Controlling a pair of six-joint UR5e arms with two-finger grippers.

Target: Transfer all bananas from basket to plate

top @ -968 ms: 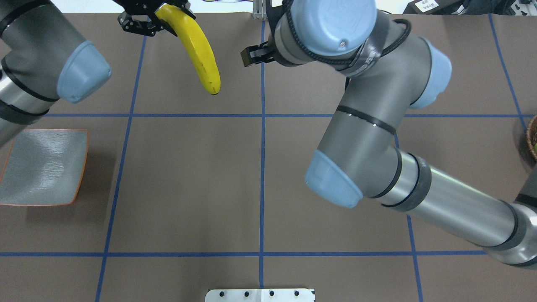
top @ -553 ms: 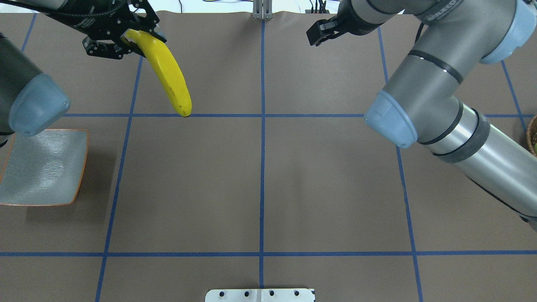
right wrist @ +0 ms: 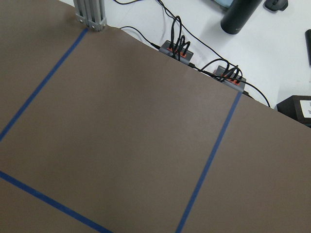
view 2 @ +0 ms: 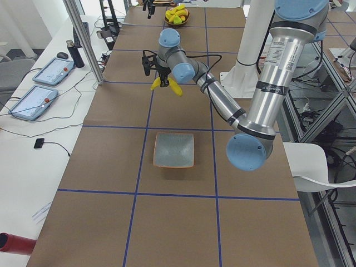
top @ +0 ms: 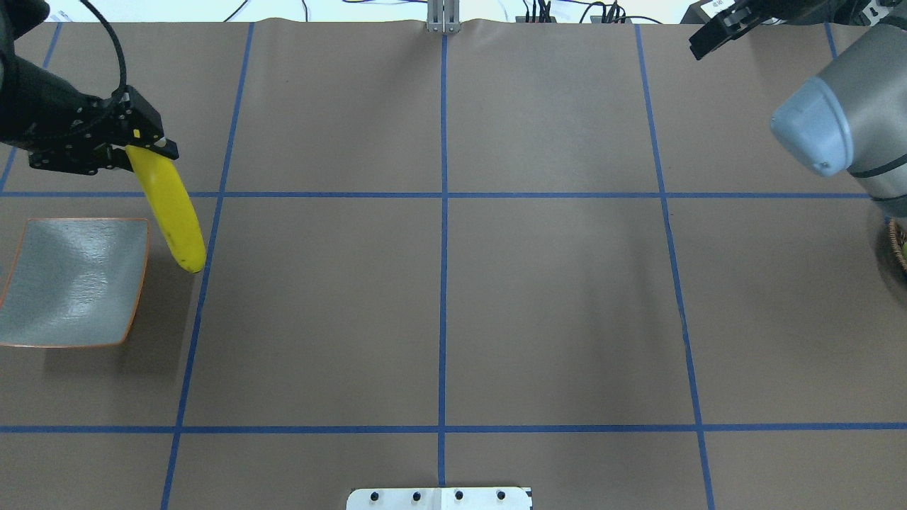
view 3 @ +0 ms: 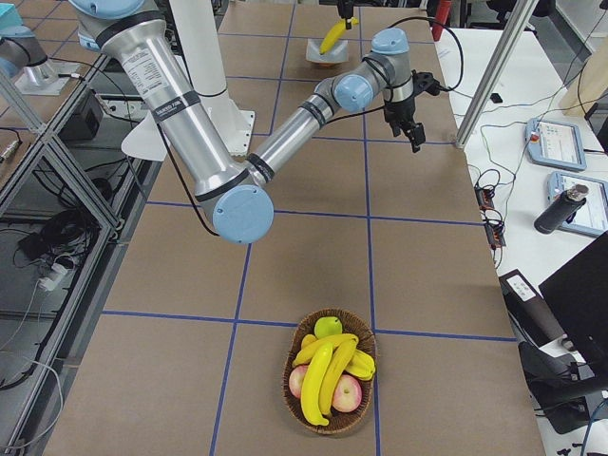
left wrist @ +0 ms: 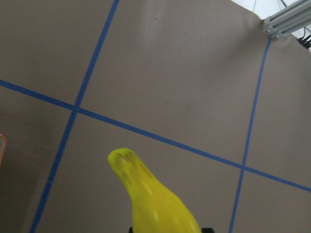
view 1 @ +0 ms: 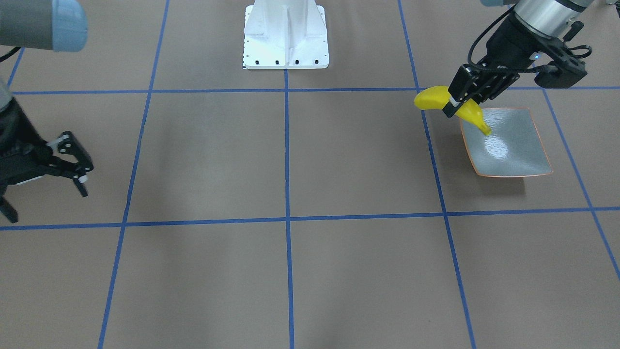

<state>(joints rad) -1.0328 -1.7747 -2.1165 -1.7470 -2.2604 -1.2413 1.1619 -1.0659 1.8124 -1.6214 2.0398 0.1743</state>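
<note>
One banana (top: 170,212), clamped by the left gripper (top: 138,149), is closing on the plate (top: 71,283) from mid-table; right gripper (view 1: 77,165), spread and empty, is pulling away.

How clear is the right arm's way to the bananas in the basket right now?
Probably clear: the right gripper is open and empty, and nothing shows on the table between it and the basket.

Glossy plate (top: 71,283), matt tbl cover (top: 553,304)
</note>
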